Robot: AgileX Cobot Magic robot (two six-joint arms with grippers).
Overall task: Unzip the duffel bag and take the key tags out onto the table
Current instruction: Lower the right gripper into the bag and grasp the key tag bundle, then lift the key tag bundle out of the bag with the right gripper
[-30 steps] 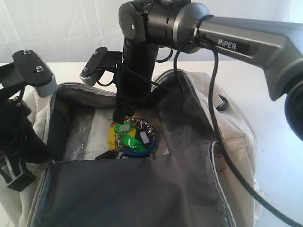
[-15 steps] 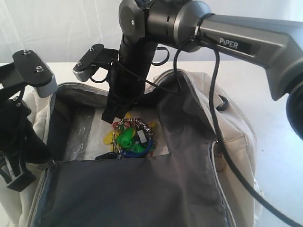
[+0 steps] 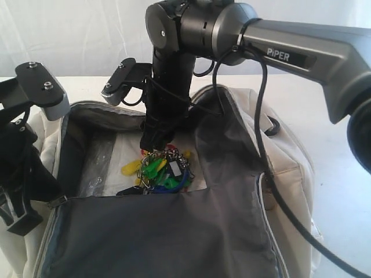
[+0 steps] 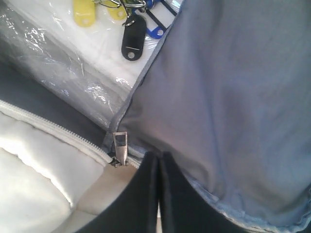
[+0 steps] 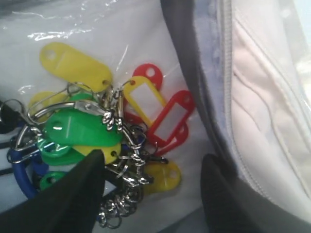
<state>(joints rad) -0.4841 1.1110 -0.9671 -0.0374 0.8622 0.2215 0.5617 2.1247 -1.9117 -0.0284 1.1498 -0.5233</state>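
At the left edge of the duffel bag the left gripper has its jaws pressed together just beside the grey zipper pull; whether fabric is pinched between them I cannot tell. The bag lies unzipped with its dark grey flap folded over the near edge, and the key tags lie bunched on clear plastic at the middle of its floor. The right gripper hangs just above them, jaws apart and gripping nothing, and the white table shows past the bag's right edge
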